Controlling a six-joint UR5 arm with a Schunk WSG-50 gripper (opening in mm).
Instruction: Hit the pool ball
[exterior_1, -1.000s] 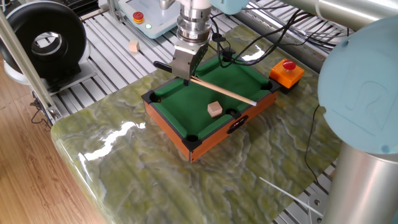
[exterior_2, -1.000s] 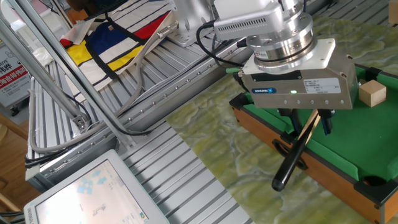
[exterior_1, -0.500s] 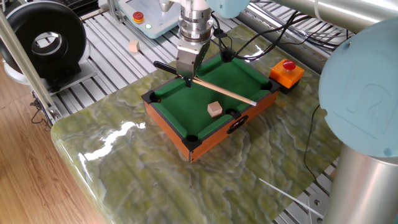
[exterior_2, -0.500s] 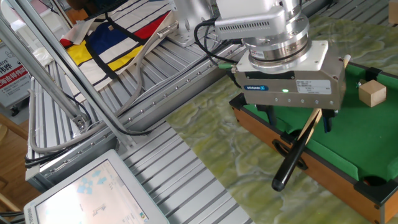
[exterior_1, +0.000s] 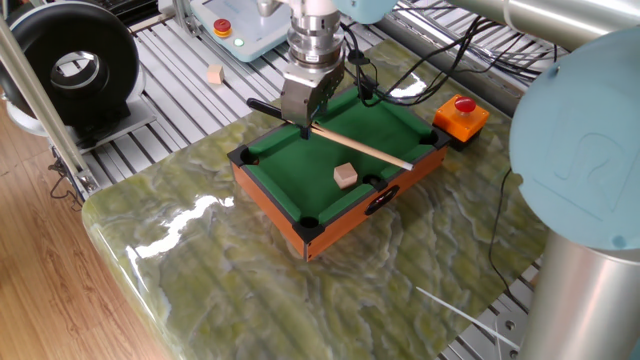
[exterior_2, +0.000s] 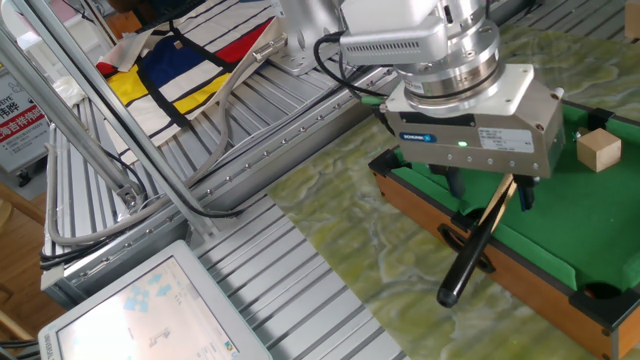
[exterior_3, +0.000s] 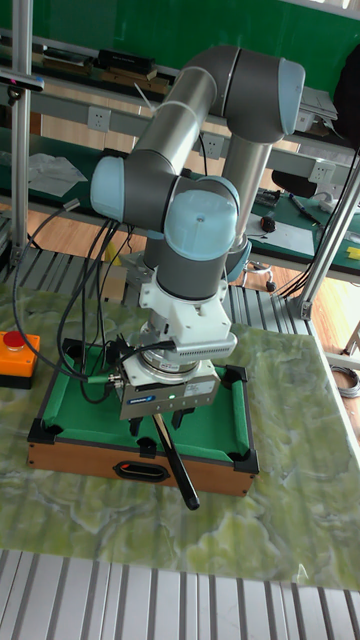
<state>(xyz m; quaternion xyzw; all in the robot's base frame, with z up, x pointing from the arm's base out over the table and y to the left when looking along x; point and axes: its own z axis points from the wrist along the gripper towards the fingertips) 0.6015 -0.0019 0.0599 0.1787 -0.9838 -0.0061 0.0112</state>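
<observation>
Below the silver gripper (exterior_1: 305, 128) lay green felt (exterior_1: 375, 125) in an orange-brown frame (exterior_1: 270, 205); beyond it, a tan cube (exterior_1: 346, 175).

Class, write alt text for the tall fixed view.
A grey and blue robot arm holds its open claw over a black-handled cue stick on a small green pool table on a marbled tabletop. A red button sits at left.

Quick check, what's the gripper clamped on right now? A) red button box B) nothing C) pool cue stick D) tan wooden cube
C: the gripper is shut on the cue stick, which slants across the green felt of the pool table, while the wooden cube sits free on the felt.
</observation>
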